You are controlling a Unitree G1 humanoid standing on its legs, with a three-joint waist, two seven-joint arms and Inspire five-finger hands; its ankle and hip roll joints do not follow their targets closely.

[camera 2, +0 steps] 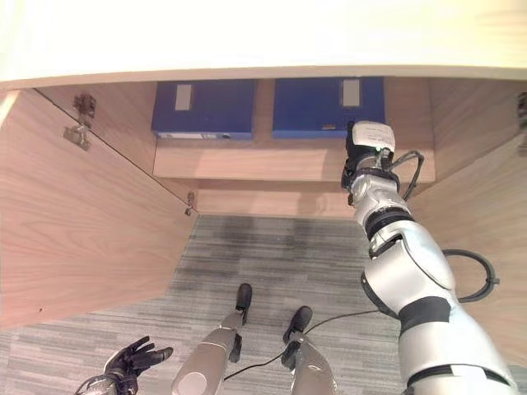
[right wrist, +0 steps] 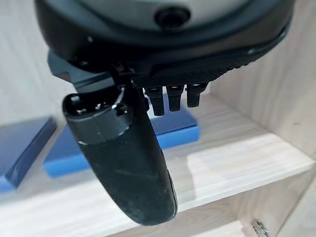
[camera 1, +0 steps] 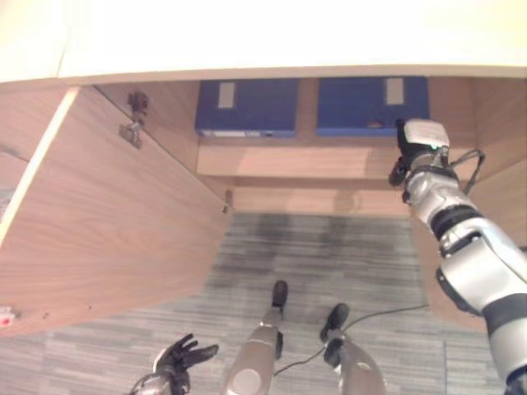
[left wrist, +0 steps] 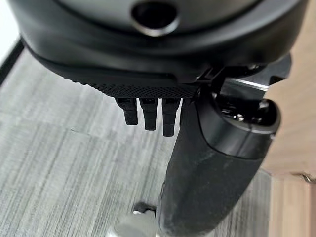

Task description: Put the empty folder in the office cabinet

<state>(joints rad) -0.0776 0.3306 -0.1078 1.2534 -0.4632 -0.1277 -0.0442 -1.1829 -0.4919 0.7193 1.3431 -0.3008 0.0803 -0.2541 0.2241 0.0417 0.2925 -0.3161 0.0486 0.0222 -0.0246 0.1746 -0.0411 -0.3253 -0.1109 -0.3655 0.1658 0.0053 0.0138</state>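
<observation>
Two blue folders lie flat on the cabinet's shelf (camera 1: 288, 160), the left folder (camera 1: 247, 107) and the right folder (camera 1: 372, 105) side by side. My right hand (camera 1: 416, 148) reaches up to the shelf's front edge, just in front of the right folder. In the right wrist view its fingers (right wrist: 170, 98) are straight and its thumb (right wrist: 123, 153) stands apart, with nothing between them; the right folder (right wrist: 173, 129) lies past the fingers. My left hand (camera 1: 181, 355) hangs low at the lower left over the carpet, with its fingers spread and nothing in it.
The cabinet's left door (camera 1: 107, 222) stands wide open, with a metal hinge (camera 1: 134, 119) near its top. A wooden panel (camera 2: 486, 222) stands to the right of my arm. A pale cabinet top (camera 1: 263, 33) overhangs the shelf. Grey carpet (camera 1: 329, 255) lies below.
</observation>
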